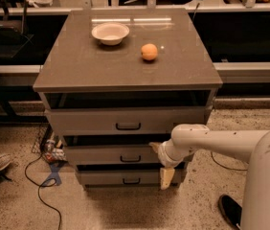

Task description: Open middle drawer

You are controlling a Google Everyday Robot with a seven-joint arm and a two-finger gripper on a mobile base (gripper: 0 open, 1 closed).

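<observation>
The grey cabinet (125, 75) has three drawers stacked at its front. The middle drawer (106, 155) has a plain grey front of medium height and a small dark bar handle (130, 158) at its centre, with a dark gap above its front. My gripper (162, 164) is at the end of the white arm (211, 140) that reaches in from the right. It is in front of the right part of the middle drawer's front, just right of the handle and overlapping the lowest drawer.
The taller top drawer (125, 121) and the shallow bottom drawer (125, 178) sit above and below. A white bowl (110, 32) and an orange (149, 51) are on the cabinet top. Cables (44, 176) lie on the floor at left; a dark shoe (230, 210) at lower right.
</observation>
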